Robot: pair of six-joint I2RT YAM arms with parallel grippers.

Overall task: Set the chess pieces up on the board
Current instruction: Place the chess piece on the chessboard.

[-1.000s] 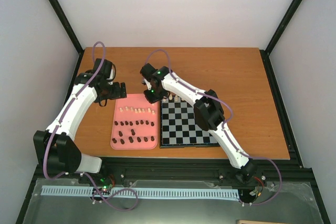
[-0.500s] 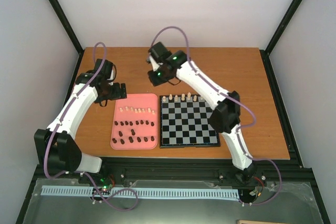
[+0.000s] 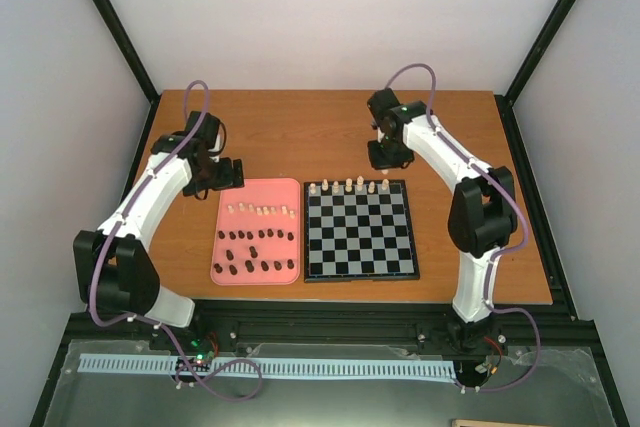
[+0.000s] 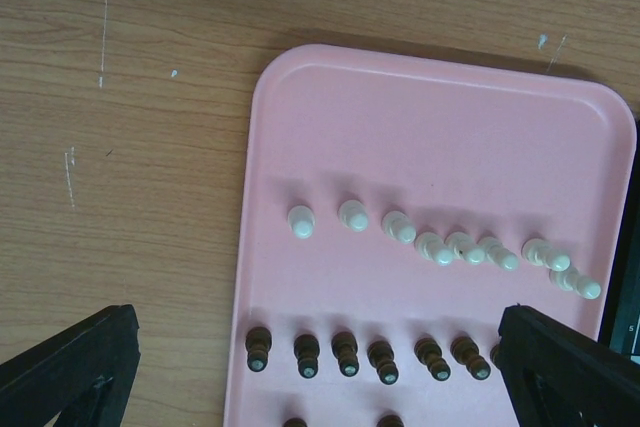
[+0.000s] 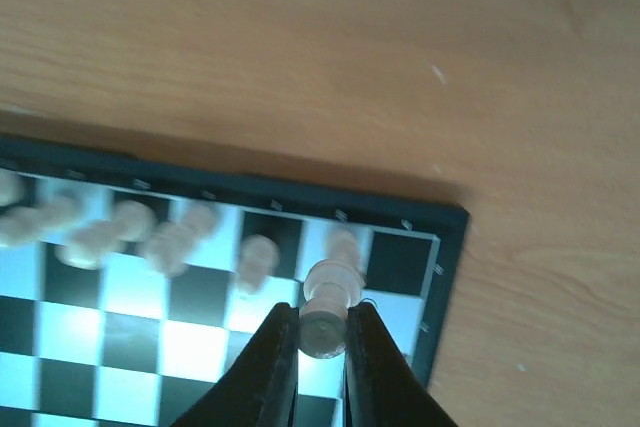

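Note:
The board lies at table centre with several cream pieces along its far row. My right gripper hovers over the board's far right corner, shut on a cream chess piece held above the far-right squares. The pink tray holds a row of cream pieces and rows of dark brown pieces. My left gripper is open and empty, above the tray's far left part; its fingers frame the dark pieces in the left wrist view.
The pink tray lies just left of the board on the wooden table. Black frame posts stand at the table's back corners.
My right arm has swung from the tray's far edge rightwards across the board's far row to its far right corner, carrying a cream piece. The left arm has hardly moved.

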